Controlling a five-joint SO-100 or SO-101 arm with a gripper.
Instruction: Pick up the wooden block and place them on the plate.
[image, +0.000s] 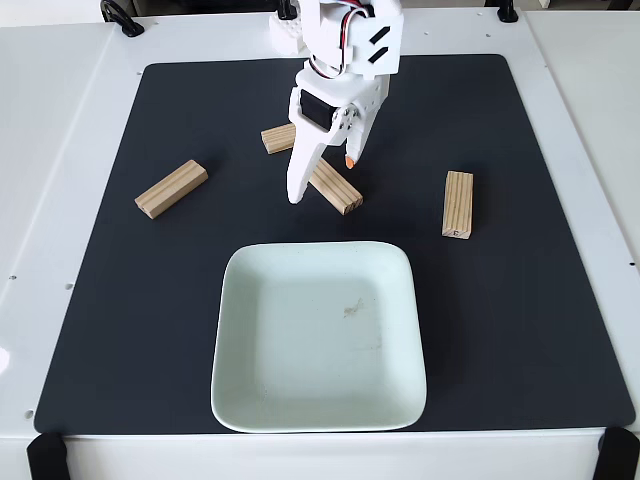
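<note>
While the pincer (322, 178) gapes (holding nothing), a wooden block (335, 187) lies between its fingertips.

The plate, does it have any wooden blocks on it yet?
No, the plate holds none; all four wooden blocks lie on the black mat.

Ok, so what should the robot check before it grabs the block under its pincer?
1. Pincer open wide enough: ok, the jaws stand apart in the fixed view.
2. Pincer over the middle wooden block: ok, one finger on each side.
3. Pincer low enough to grip: cannot tell from this angle.
4. Block behind the arm out of the way: ok, it lies apart.
5. Plate free for the drop: ok, only a faint smudge inside.
6. Left block and right block off the plate: ok, both on the black mat.
</note>
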